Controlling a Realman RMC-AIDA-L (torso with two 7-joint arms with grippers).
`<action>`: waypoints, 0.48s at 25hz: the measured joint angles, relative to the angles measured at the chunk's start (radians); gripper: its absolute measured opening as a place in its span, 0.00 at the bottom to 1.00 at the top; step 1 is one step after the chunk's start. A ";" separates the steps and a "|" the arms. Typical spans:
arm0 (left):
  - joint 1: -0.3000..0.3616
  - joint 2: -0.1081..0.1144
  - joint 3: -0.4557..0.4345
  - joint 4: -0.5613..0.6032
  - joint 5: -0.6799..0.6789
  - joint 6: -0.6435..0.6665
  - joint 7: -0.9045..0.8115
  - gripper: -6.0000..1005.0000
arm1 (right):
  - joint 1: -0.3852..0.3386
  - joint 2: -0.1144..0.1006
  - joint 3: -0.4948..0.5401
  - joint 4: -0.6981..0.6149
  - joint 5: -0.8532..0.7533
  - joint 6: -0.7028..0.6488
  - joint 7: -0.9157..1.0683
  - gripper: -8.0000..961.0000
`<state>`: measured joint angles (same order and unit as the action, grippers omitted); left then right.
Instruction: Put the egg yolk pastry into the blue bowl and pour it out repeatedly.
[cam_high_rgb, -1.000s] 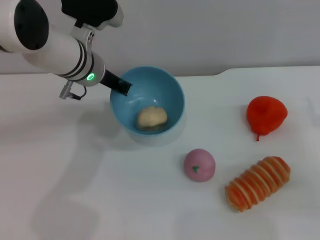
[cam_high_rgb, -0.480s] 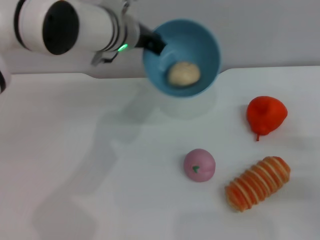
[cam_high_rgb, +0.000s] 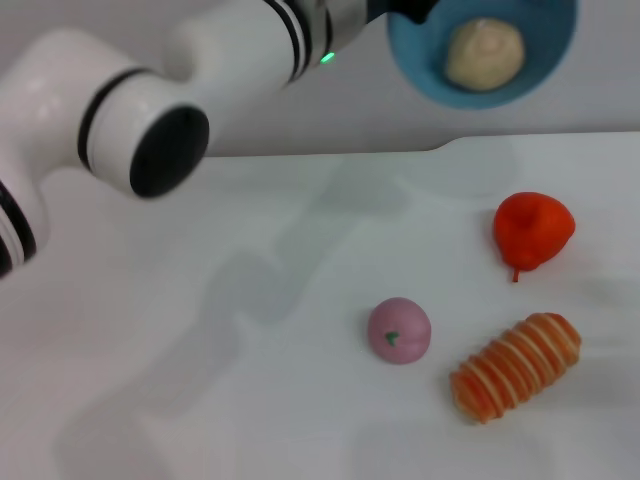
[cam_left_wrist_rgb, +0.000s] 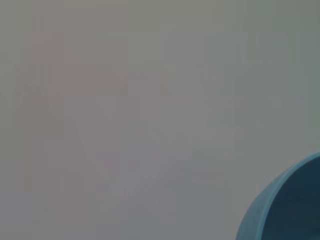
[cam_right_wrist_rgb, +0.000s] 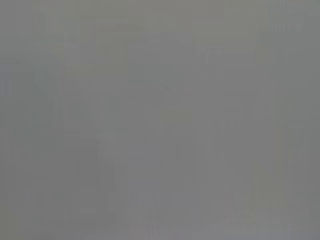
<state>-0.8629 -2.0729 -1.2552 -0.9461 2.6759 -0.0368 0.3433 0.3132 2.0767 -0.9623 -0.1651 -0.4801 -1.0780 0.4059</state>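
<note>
The left arm reaches across the head view and carries the round light-blue plastic bowl (cam_high_rgb: 484, 60) high above the white table (cam_high_rgb: 200, 330), up at the top edge of the picture. The bowl is tipped so that its open side faces the camera, and the small pale cream egg yolk pastry (cam_high_rgb: 484, 53) lies against its inner wall, not yet out. The left gripper (cam_high_rgb: 405, 10) is at the bowl's rim, mostly cut off by the picture edge; it seems to be clamped on the rim, since the bowl hangs from it in the air. The left wrist view shows only a piece of the blue rim (cam_left_wrist_rgb: 280, 210) against a plain wall. The right gripper appears in no view.

The step in hand looks like the pour. The next move probably calls for more tilt, until the pastry rolls over the rim. The red pear-shaped toy (cam_high_rgb: 533, 230), the pink-mauve ball (cam_high_rgb: 399, 330) and the orange-and-cream ridged bread (cam_high_rgb: 515, 366) lie on the table below, so the falling pastry could strike one of them.
</note>
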 joint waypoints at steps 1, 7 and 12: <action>0.008 0.000 0.029 0.003 0.000 0.060 0.000 0.01 | 0.002 0.000 0.000 0.002 0.000 -0.003 0.000 0.53; 0.004 -0.004 0.123 0.071 -0.001 0.249 0.007 0.01 | 0.008 0.000 0.001 0.005 0.000 -0.006 0.001 0.53; 0.002 -0.005 0.198 0.125 -0.001 0.448 0.013 0.01 | 0.014 0.000 0.001 0.007 0.000 -0.008 0.001 0.53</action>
<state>-0.8610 -2.0782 -1.0574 -0.8215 2.6753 0.4111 0.3568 0.3276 2.0770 -0.9617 -0.1580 -0.4800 -1.0859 0.4069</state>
